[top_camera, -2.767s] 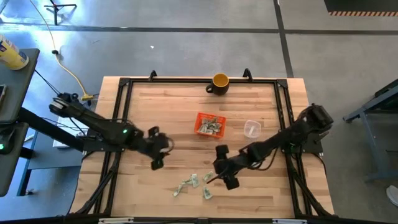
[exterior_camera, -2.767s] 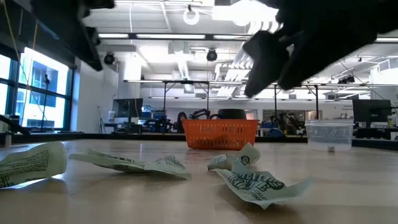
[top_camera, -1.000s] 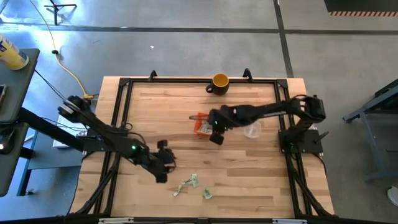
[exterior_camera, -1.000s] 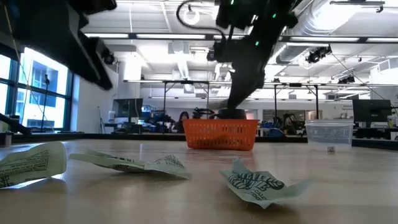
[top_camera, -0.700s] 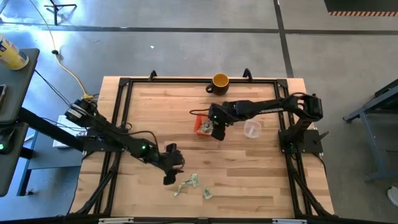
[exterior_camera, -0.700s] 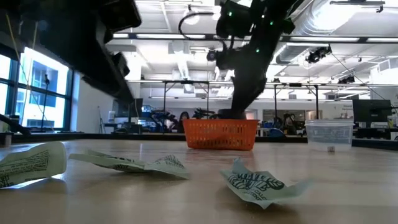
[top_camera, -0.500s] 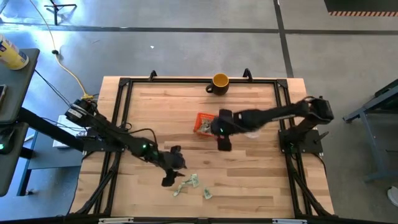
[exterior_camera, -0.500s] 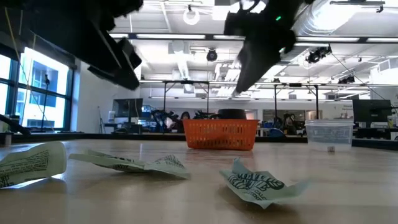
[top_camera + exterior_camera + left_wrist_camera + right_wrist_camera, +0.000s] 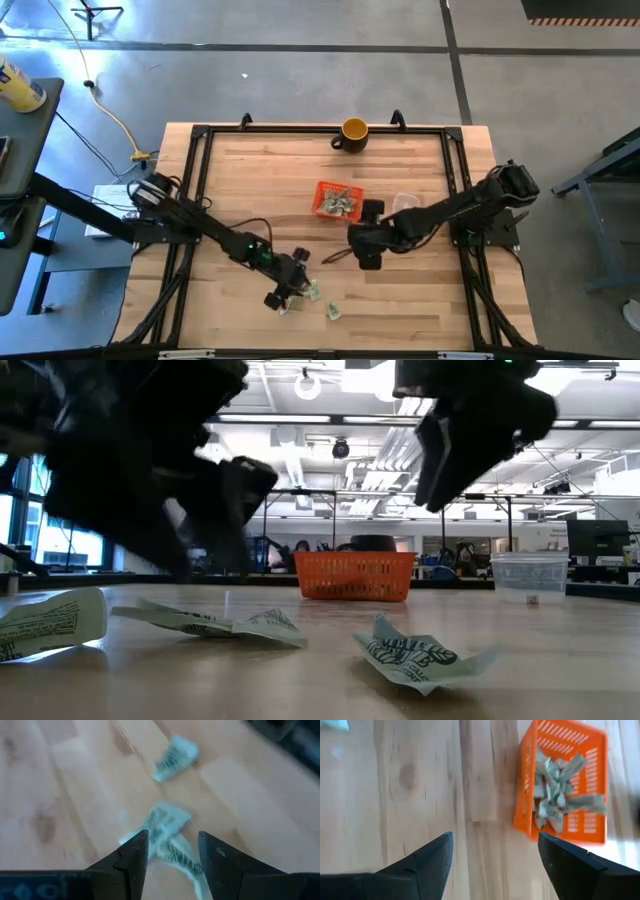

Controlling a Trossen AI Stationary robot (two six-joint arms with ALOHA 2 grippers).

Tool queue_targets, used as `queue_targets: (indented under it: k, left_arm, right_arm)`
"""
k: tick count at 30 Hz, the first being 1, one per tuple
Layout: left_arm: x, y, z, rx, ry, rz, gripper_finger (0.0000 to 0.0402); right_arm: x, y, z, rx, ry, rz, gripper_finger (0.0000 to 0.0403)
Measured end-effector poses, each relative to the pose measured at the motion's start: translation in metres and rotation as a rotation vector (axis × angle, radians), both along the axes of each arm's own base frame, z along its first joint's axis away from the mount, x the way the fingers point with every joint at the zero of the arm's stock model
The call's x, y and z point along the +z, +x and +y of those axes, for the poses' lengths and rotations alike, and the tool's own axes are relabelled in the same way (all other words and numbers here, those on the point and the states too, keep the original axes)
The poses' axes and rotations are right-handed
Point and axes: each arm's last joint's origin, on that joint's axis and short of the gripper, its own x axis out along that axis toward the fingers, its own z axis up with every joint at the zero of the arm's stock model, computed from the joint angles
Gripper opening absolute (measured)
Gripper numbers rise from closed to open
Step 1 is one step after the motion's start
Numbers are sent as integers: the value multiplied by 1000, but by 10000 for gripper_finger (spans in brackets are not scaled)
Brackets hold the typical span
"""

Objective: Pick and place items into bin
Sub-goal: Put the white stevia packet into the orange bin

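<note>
Three crumpled pale green-and-white wrappers lie flat on the table near its near edge (image 9: 313,290) (image 9: 332,312) (image 9: 415,652). My left gripper (image 9: 172,837) is open and hovers over one of them (image 9: 165,827), a finger on either side of it. Another wrapper (image 9: 175,757) lies just beyond. The orange perforated basket (image 9: 337,200) (image 9: 562,787) stands mid-table and holds several wrappers. My right gripper (image 9: 495,840) (image 9: 360,240) is open and empty, on the near side of the basket, raised above the table.
A black mug with a yellow-orange inside (image 9: 353,131) stands at the far edge. A clear plastic cup (image 9: 403,205) (image 9: 530,575) sits right of the basket, close to my right arm. A black frame rail (image 9: 200,140) borders the wooden table top.
My left gripper has moved toward the near edge and to the right, coming down over the loose wrappers. My right gripper has drawn back from above the basket toward the near edge. The wrappers on the table and the basket have stayed put.
</note>
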Motion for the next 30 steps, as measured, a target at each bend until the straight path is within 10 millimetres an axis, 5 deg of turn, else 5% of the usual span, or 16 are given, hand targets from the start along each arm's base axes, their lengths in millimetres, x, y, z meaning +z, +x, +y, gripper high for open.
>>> queue_targets:
  k: [7, 18, 22, 27, 30]
  left_arm:
    - [-5, 22, -6, -60, 117, -31, 205]
    - [-23, 37, 20, -88, 63, 68, 197]
    - [-20, 38, 25, -73, 69, 81, 143]
    - [3, 43, 33, -5, 157, 137, 28]
    - [33, 49, 39, 61, 229, 140, 31]
  right_arm:
    - [-4, -7, 11, -83, 48, -17, 283]
    - [-7, -11, 16, -124, 80, -15, 282]
    - [-8, -12, 15, -120, 67, 1, 284]
    - [-8, -15, 14, -109, 29, 29, 282]
    - [0, -16, 13, -118, 24, -23, 282]
